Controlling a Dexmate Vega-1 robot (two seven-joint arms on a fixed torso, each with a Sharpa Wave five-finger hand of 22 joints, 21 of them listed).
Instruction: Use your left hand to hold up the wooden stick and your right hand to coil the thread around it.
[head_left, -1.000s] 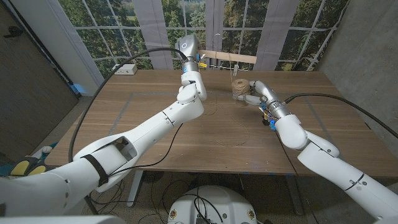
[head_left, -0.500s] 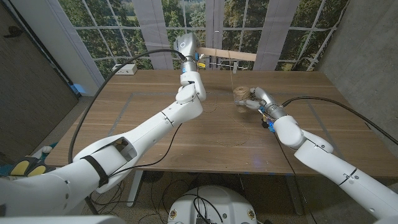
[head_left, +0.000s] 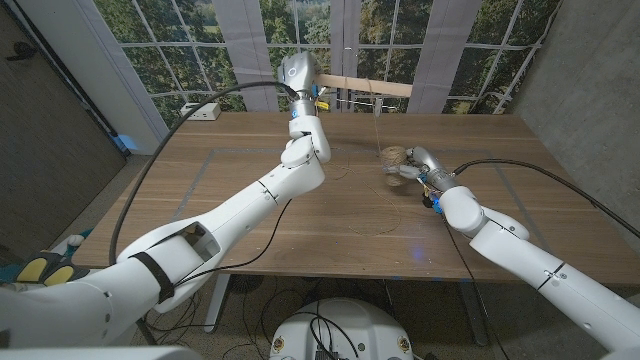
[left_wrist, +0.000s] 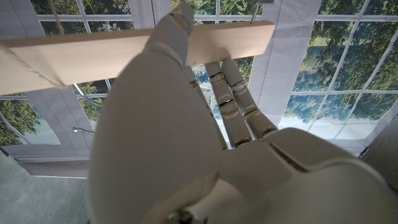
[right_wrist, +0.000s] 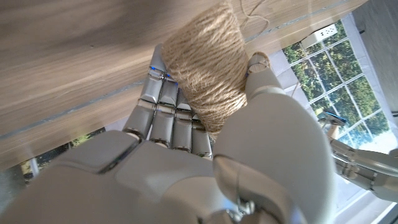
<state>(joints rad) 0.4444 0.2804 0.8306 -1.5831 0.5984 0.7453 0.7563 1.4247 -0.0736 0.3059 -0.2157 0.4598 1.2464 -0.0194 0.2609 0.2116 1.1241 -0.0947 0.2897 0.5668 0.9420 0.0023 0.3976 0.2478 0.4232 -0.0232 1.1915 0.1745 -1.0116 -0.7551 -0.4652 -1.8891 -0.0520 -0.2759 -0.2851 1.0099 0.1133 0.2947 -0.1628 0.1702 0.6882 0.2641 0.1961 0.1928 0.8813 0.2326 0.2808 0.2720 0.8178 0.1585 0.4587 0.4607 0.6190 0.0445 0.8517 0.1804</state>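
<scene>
My left hand (head_left: 318, 96) holds the pale wooden stick (head_left: 372, 88) level, high above the table's far edge. In the left wrist view its fingers (left_wrist: 233, 102) wrap the stick (left_wrist: 93, 53), and thread (left_wrist: 46, 71) crosses the stick beside them. A thin strand (head_left: 376, 120) drops from the stick to a spool of brown twine (head_left: 394, 155). My right hand (head_left: 408, 165) grips that spool just above the table, right of centre. In the right wrist view the spool (right_wrist: 208, 68) lies between the thumb and fingers of the right hand (right_wrist: 186, 155).
Loose loops of thread (head_left: 380, 215) lie on the wooden table (head_left: 230, 200) in front of the spool. A white power strip (head_left: 205, 111) sits at the far left corner. Windows stand behind the table.
My right hand has carried the spool a little nearer to me and to the right, tilting it. The left hand and the stick have stayed in place.
</scene>
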